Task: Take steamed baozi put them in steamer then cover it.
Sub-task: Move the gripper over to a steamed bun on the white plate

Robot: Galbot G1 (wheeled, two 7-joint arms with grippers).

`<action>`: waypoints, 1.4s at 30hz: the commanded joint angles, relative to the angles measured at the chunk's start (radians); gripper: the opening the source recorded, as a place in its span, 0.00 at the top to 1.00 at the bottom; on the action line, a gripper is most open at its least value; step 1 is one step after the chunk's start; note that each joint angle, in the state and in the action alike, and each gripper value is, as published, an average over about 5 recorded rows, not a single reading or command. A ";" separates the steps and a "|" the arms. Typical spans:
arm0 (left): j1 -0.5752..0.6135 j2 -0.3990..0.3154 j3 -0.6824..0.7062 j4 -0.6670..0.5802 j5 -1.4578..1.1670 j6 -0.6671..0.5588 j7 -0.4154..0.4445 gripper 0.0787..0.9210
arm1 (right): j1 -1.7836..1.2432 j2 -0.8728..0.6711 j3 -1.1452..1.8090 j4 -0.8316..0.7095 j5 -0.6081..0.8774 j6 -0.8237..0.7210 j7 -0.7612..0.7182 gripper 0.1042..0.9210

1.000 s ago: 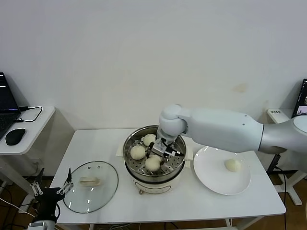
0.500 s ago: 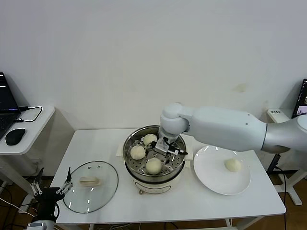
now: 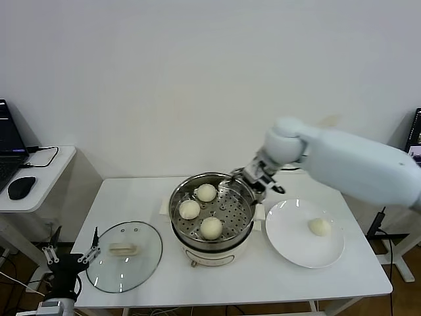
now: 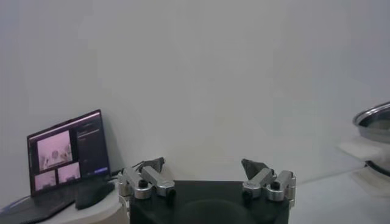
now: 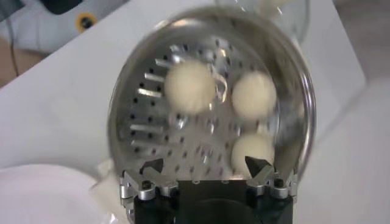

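The steel steamer (image 3: 230, 209) stands mid-table on its white pot base with three baozi inside (image 3: 206, 192) (image 3: 189, 209) (image 3: 211, 228). One more baozi (image 3: 320, 226) lies on the white plate (image 3: 296, 249) to its right. My right gripper (image 3: 260, 178) hovers open and empty above the steamer's right rim. From the right wrist, the steamer (image 5: 141, 97) and its baozi (image 5: 190, 86) (image 5: 254, 95) (image 5: 253, 151) lie below the open right gripper (image 5: 206, 165). The glass cover (image 3: 123, 255) lies flat on the table's left. My left gripper (image 3: 69, 257) is parked open beside the table's left edge.
A side table at the far left carries a laptop (image 4: 67, 152) and a mouse (image 3: 21, 187). The steamer's rim (image 4: 375, 119) shows far off in the left wrist view. The wall stands close behind the table.
My right gripper opened and left a baozi at the front of the steamer. It then rose and moved right, out of the basket. The left arm has not moved.
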State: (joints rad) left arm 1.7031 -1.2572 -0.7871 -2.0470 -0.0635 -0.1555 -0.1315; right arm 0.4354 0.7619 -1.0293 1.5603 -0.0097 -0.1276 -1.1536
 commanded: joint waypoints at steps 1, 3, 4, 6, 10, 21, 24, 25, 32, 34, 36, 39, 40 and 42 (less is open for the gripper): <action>-0.007 0.018 0.022 0.008 0.004 -0.001 0.001 0.12 | -0.252 -0.321 0.260 -0.037 -0.082 -0.043 -0.043 0.12; -0.006 0.022 0.026 0.007 0.004 0.000 0.002 0.12 | -0.355 -0.338 0.347 -0.075 -0.122 0.014 -0.055 0.12; -0.005 0.024 0.028 0.006 0.004 0.000 0.002 0.12 | -0.401 -0.342 0.387 -0.093 -0.141 0.038 -0.060 0.12; -0.002 0.026 0.030 0.006 0.004 0.001 0.002 0.12 | -0.485 -0.343 0.459 -0.131 -0.177 0.076 -0.068 0.12; 0.006 0.026 0.031 0.009 0.005 -0.002 0.001 0.12 | -0.602 -0.320 0.565 -0.211 -0.242 0.115 -0.071 0.12; 0.022 0.022 0.010 0.017 0.007 -0.006 0.000 0.12 | -0.728 -0.157 0.670 -0.404 -0.377 0.173 -0.020 0.12; 0.026 0.021 0.005 0.018 0.007 -0.007 0.001 0.12 | -0.737 -0.115 0.674 -0.442 -0.400 0.176 -0.004 0.12; 0.026 0.021 0.003 0.018 0.007 -0.007 0.001 0.12 | -0.740 -0.101 0.674 -0.454 -0.406 0.175 0.002 0.12; 0.026 0.020 -0.004 0.023 0.007 -0.006 0.001 0.12 | -0.740 -0.022 0.689 -0.514 -0.442 0.168 0.039 0.12; 0.025 0.020 -0.005 0.026 0.007 -0.007 0.001 0.12 | -0.733 -0.006 0.695 -0.528 -0.456 0.168 0.043 0.12; 0.024 0.019 -0.005 0.029 0.007 -0.007 0.001 0.12 | -0.726 0.004 0.694 -0.539 -0.468 0.166 0.044 0.12; 0.021 0.019 -0.005 0.032 0.007 -0.008 0.001 0.12 | -0.722 0.012 0.689 -0.551 -0.481 0.164 0.043 0.12; 0.021 0.019 -0.005 0.033 0.007 -0.008 0.001 0.12 | -0.723 0.014 0.688 -0.553 -0.484 0.163 0.042 0.12; 0.019 0.020 -0.004 0.034 0.006 -0.008 0.001 0.12 | -0.725 0.016 0.689 -0.557 -0.491 0.162 0.041 0.12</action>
State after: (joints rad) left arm 1.7241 -1.2390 -0.7918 -2.0147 -0.0569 -0.1630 -0.1308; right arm -0.2671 0.7215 -0.3698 1.0695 -0.4453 0.0277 -1.1282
